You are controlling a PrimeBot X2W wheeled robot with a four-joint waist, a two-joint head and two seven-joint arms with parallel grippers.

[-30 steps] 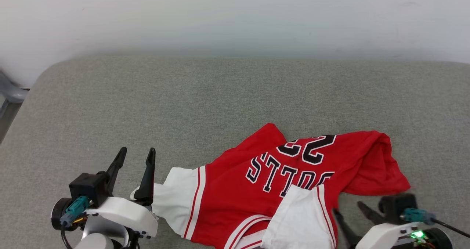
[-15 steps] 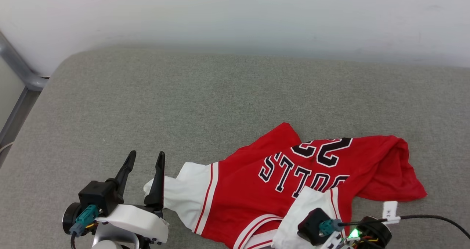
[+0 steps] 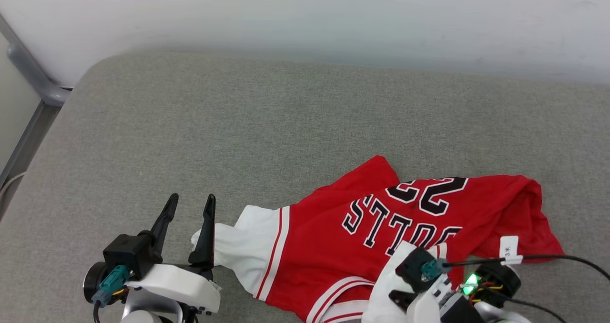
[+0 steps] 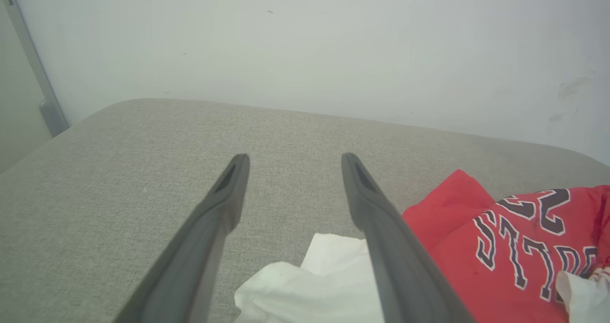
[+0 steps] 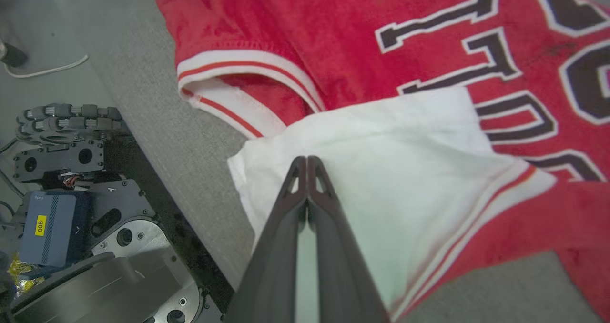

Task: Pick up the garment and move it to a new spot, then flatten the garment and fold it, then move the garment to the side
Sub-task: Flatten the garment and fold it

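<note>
The garment (image 3: 381,227) is a red jersey lying crumpled on the grey cushion, its black lettering face up and upside down to me. It also appears in the left wrist view (image 4: 505,247) and the right wrist view (image 5: 429,51). My left gripper (image 3: 190,198) stands open beside the left white sleeve (image 3: 238,247), its right finger next to the sleeve's edge; nothing lies between the fingers (image 4: 228,189). My right gripper (image 5: 307,160) is shut, tips pressed together over the near white sleeve (image 5: 391,151). I see no cloth pinched between them.
The grey cushion (image 3: 267,123) runs back to a white wall (image 3: 305,13). A grey metal frame (image 3: 28,75) stands at its left corner. The robot's base (image 5: 71,208) and the floor lie below the cushion's near edge. A black cable (image 3: 562,258) trails from the right wrist.
The camera has shifted. My right gripper came in from the lower right, turned over the near white sleeve and shut. The left gripper stays open in place.
</note>
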